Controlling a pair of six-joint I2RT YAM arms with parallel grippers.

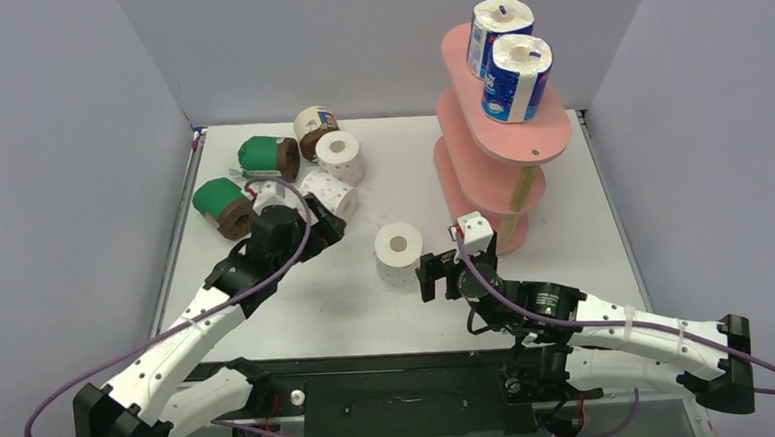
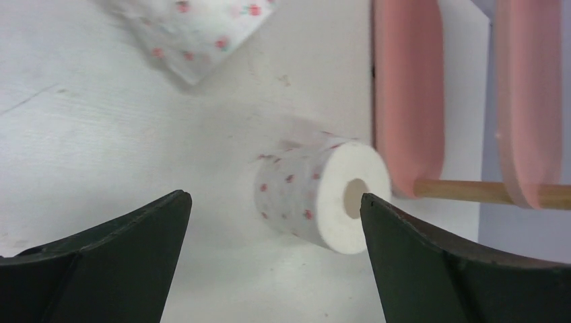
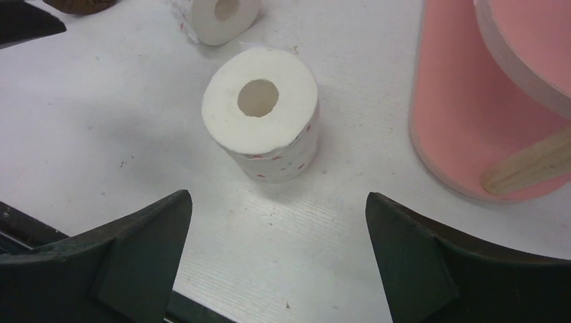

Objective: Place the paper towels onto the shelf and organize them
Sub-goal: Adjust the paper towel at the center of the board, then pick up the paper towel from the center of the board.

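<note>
Left gripper (image 2: 273,202): jaws spread wide, nothing between them, only bare white table (image 1: 298,313) below. Ahead of its fingertips a white roll with pink dots (image 2: 316,198) stands apart from them, with the pink shelf (image 2: 407,101) beyond it.

Right gripper (image 3: 277,202): jaws also spread wide and holding nothing. The same dotted roll stands upright on the table just ahead of its fingertips, hollow core facing up, untouched by either finger. The shelf's bottom board lies to the right of the roll.

From above, the shelf stands at the table's far right. On its top board stand two blue-white rolls, a rear one (image 1: 499,32) and a front one (image 1: 516,77). At the table's far left lie two green-wrapped rolls (image 1: 267,157) (image 1: 221,207), a cream-wrapped roll (image 1: 316,127) and two more dotted rolls (image 1: 340,156) (image 1: 327,194), the last just beside the left gripper.
</note>
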